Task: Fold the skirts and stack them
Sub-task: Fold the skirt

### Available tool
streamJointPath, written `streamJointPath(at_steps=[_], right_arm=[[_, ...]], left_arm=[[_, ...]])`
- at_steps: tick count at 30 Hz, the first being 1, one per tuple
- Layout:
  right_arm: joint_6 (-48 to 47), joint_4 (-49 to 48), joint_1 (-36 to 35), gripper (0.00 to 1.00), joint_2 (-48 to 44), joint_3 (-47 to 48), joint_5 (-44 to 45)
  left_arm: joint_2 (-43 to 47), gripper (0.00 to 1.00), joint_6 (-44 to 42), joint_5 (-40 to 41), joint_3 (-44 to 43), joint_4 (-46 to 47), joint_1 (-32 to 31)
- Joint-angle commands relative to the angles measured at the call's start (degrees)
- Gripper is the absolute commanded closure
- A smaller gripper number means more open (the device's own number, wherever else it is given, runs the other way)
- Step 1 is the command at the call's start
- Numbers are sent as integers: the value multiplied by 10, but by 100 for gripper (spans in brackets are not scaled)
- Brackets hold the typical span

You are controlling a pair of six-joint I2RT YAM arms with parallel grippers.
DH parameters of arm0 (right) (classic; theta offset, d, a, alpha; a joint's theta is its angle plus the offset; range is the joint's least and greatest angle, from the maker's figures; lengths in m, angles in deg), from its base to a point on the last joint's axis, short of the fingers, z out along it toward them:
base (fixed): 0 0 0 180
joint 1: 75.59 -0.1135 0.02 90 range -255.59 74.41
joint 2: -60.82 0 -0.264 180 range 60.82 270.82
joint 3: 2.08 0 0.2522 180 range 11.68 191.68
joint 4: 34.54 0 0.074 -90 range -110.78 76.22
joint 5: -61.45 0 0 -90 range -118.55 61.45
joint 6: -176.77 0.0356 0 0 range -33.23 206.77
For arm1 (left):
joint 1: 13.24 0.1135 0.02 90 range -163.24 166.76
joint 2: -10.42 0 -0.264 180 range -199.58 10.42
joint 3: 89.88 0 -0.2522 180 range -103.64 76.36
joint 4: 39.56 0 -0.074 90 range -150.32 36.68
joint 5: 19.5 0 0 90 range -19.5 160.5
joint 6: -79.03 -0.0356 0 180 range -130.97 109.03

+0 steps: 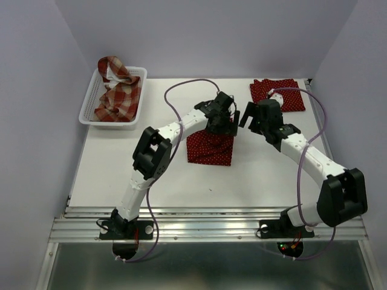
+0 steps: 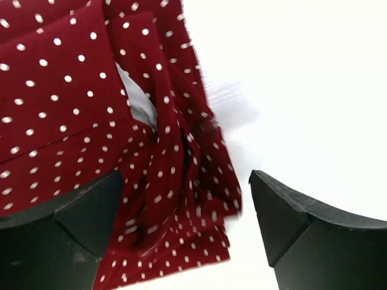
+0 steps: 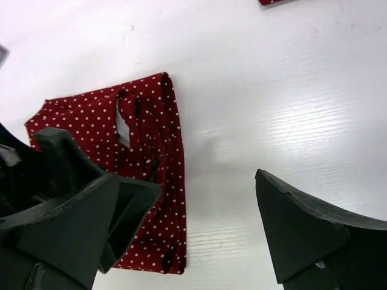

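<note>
A folded dark red polka-dot skirt (image 1: pixel 210 148) lies at the table's middle. My left gripper (image 1: pixel 227 125) hovers over its far right corner, open, and the rumpled cloth (image 2: pixel 169 181) hangs loose between the fingers (image 2: pixel 66 229) without being pinched. Just to the right, my right gripper (image 1: pixel 247 119) is open over bare table beside the skirt's edge (image 3: pixel 158 157), holding nothing. A second dotted skirt (image 1: pixel 277 93) lies folded at the back right; only its corner (image 3: pixel 275 2) shows in the right wrist view. The plaid skirt (image 1: pixel 120 90) sits bunched in the basket.
The white lattice basket (image 1: pixel 88 103) stands at the back left of the table. Purple cables loop over both arms near the back. The walls close in on the left, right and rear. The metal rail with the arm bases (image 1: pixel 205 226) runs along the near edge.
</note>
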State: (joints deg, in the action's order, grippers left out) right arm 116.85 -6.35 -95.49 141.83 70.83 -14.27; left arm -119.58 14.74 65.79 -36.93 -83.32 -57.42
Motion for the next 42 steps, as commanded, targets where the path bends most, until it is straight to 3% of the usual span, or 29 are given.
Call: streamJointPath(at_steps=[1, 8, 10, 13, 14, 17, 22, 30, 35, 42], right_arm=[[8, 10, 0, 0, -45, -14, 42], [-1, 13, 0, 0, -110, -46, 36], [-19, 8, 0, 0, -113, -42, -6], [-63, -4, 0, 0, -89, -17, -134], [-67, -9, 0, 0, -79, -10, -212], [-72, -46, -15, 0, -34, 14, -292], [-100, -19, -110, 0, 76, 110, -252], [-63, 6, -154, 0, 278, 261, -221], [-50, 53, -154, 0, 312, 281, -195], [-28, 64, -154, 0, 268, 213, -147]], left_arm=[[105, 1, -15, -10, -31, 10, -5], [191, 1, -25, 50, 1, 12, 11], [228, 1, -20, 93, 38, 13, 36], [286, 1, 6, 114, 121, 20, 80], [303, 1, 17, 117, 148, 27, 116], [375, 1, 62, 144, 253, 37, 170], [476, 1, 93, 197, 370, 26, 238], [528, 1, 109, 191, 444, 39, 259], [527, 1, 107, 188, 453, 45, 260], [509, 1, 96, 191, 443, 48, 262]])
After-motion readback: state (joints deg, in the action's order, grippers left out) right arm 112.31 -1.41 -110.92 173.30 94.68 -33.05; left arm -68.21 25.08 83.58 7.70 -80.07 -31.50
